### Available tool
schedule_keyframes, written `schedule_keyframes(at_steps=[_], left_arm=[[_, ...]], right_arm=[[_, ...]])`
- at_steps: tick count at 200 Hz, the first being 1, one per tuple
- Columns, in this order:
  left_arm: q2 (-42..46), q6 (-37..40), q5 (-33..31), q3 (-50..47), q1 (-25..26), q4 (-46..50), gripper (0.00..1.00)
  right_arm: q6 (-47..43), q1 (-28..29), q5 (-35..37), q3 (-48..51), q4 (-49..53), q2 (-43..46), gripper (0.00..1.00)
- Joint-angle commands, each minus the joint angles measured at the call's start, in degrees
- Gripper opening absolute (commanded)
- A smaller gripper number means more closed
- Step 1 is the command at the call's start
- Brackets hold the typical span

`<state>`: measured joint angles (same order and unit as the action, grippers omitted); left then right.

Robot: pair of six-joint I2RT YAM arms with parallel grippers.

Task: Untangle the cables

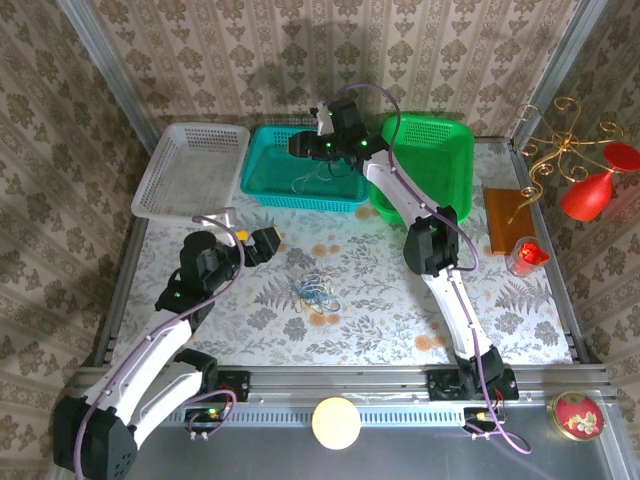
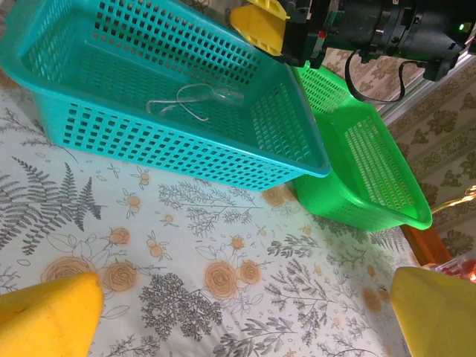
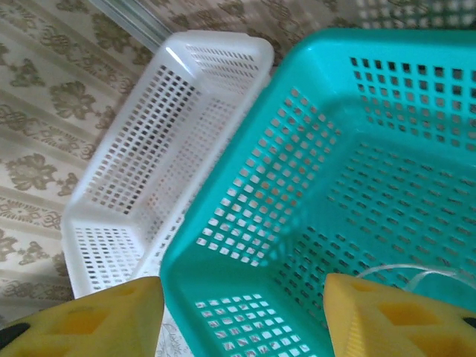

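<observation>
**Top view with both wrist views.** The step in hand reads as sorting: one strand is out and binned, and the rest wait.

- **Right gripper:** Your right gripper [image 3: 242, 318] hangs over the teal basket [image 1: 270, 190] at 12 o'clock on the tabletop [image 1: 400, 310]. Its jaws are apart with nothing between them.
- **White cable:** The white cable [image 2: 190, 100] lies loose on that basket's floor, below the gripper and touching neither finger.
- **Clump:** The clump [image 1: 315, 293], blue and yellowish strands wound together, sits near the middle of the tabletop, well apart from the baskets.
- **Left gripper:** Your left gripper [image 2: 238, 316] hovers at about 10 o'clock from the clump. Its jaws are spread wide and empty, and it points toward the teal basket rather than down at the strands.
- **Other baskets:** The white basket [image 1: 190, 170] at 11 o'clock and the green basket [image 1: 440, 160] at 1 o'clock stand either side of the teal one.

**Next move, as a judgement:** Lift your right gripper clear of the basket rim and carry it to the clump. Turn your left gripper down to pin one strand while the right draws another free. The strands look thin and limp, so pick a single loop at the clump's edge. A grab at the middle would likely lift the whole knot.
</observation>
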<state>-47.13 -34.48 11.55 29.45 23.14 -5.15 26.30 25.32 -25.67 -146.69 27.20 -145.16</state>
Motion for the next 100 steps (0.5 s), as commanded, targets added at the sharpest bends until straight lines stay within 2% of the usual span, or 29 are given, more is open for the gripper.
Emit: schedule_keyframes(at_steps=[1, 37, 100], left_arm=[[-0.9, -2.4, 1.9, 2.7, -0.4, 1.9, 1.0], [-2.2, -3.3, 3.7, 3.2, -0.4, 2.6, 1.0], [-5.1, -3.5, 6.4, 1.9, -0.4, 3.2, 1.0]], right_arm=[[-2.8, -0.3, 2.6, 3.0, 2.5, 7.9, 0.62], [-3.9, 0.7, 3.3, 12.1, 2.5, 17.1, 0.63], [-3.2, 4.8, 5.1, 50.7, -9.4, 43.3, 0.62]])
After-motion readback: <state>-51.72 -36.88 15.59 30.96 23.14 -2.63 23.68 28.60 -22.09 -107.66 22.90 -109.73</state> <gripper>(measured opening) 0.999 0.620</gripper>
